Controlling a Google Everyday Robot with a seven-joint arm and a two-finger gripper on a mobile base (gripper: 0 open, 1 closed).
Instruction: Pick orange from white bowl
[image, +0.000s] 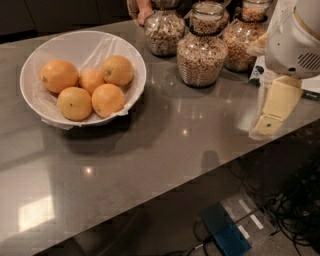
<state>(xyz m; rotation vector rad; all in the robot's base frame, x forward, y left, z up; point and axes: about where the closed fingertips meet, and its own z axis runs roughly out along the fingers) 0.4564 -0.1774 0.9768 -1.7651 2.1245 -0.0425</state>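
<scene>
The white bowl (35, 65), wide, shallow and lined with crinkly film, sits at the table's far left. It holds several oranges. A yellow-orange one with a dark stem dimple (74, 103) lies at the front, with two similar ones (107, 99) (118, 70) beside and behind it. A smaller one (91, 80) lies in the middle and a deeper-orange one (59, 75) at the left. My gripper (267, 122), cream-coloured under the white arm (295, 40), hangs over the table's right edge, far to the right of the bowl and holding nothing.
Three glass jars of grain and nuts (202, 47) (164, 30) (247, 32) stand at the back between bowl and arm. A printed sheet (307, 90) lies under the arm. The grey table (165, 140) ends in a diagonal front edge. Cables and a blue box (225, 232) lie on the floor.
</scene>
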